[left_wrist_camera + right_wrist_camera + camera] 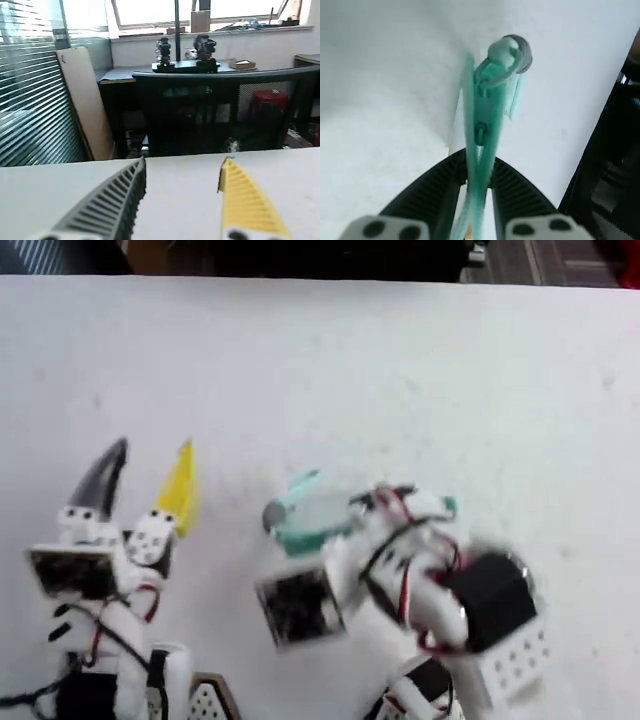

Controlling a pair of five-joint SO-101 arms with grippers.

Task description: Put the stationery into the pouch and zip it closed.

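Observation:
A translucent mint-green pouch (pixel 300 512) hangs just above the table near its middle, held by my right gripper (pixel 479 172), which is shut on the pouch's zipper edge (pixel 481 130). A green ring pull and a grey round end (pixel 509 52) show at the pouch's far end. In the high view the right arm (pixel 420 560) covers most of the pouch. My left gripper (pixel 145 480) stands open at the table's left, its grey finger (pixel 107 207) and yellow finger (pixel 247 205) apart with nothing between them.
The white table (pixel 330 370) stretches bare behind both arms. Beyond its far edge in the left wrist view stand a dark mesh chair (pixel 225 110), a leaning board (pixel 87 100) and window blinds (pixel 30 85).

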